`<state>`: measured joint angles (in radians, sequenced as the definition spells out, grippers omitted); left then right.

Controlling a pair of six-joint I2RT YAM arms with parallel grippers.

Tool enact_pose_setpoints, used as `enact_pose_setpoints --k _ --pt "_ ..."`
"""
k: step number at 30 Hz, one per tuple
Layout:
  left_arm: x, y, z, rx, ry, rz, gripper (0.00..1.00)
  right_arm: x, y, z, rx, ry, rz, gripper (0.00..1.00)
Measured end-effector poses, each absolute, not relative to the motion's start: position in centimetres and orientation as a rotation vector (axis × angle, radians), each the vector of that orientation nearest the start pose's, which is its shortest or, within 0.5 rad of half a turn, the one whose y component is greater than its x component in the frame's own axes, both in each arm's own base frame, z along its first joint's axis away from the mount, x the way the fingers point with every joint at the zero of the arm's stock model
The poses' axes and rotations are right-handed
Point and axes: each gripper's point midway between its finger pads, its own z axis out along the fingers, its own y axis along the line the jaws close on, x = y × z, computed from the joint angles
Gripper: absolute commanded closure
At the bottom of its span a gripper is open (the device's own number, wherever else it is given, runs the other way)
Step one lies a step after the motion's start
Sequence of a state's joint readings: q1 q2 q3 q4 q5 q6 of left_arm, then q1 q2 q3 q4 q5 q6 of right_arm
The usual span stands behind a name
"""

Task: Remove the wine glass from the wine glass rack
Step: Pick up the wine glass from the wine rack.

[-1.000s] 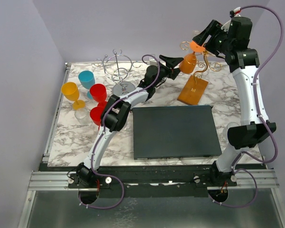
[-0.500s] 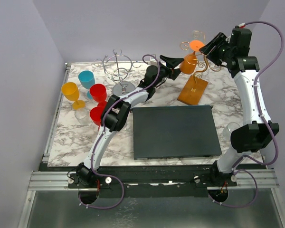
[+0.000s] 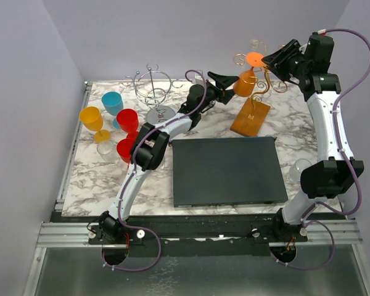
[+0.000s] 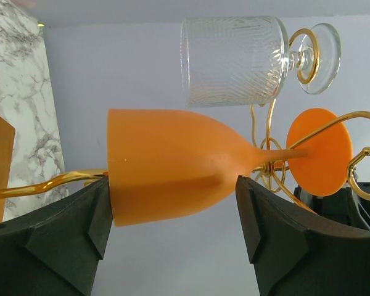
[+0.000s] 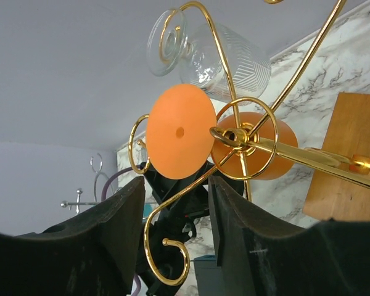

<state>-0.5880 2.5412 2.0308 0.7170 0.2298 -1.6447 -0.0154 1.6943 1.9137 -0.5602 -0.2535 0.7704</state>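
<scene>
Since the earlier frame the right gripper (image 5: pixel 176 191) is drawing back rightward off the foot of the orange wine glass (image 3: pixel 244 83), with its jaws narrowing. On the left, the left gripper (image 4: pixel 171 203) is standing spread, its fingers bracketing the glass bowl; contact cannot be told. The wine glass is hanging by its foot from a gold hook of the wine glass rack (image 3: pixel 251 117), which is sitting toward the far right corner of the table (image 3: pixel 98 179). Just right of the foot, the right gripper is hovering with jaws parted, pinching nothing.
</scene>
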Motion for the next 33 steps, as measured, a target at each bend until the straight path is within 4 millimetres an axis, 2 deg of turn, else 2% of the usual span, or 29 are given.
enact_pose_setpoints --k 9,16,25,33 --pt "54.3 -46.2 25.3 -0.604 1.583 -1.974 0.18 49.2 7.0 38.4 0.596 1.876 0.795 0.51" --pt "54.1 -46.2 26.7 -0.564 1.561 -2.0 0.18 49.7 7.4 37.7 0.6 1.897 0.822 0.52" --pt "53.8 -46.3 26.7 -0.549 1.567 -2.01 0.18 50.0 7.6 37.5 0.633 1.893 0.848 0.54" --pt "53.7 -46.4 26.8 -0.543 1.569 -2.015 0.19 50.6 7.7 36.6 0.721 1.875 0.896 0.62"
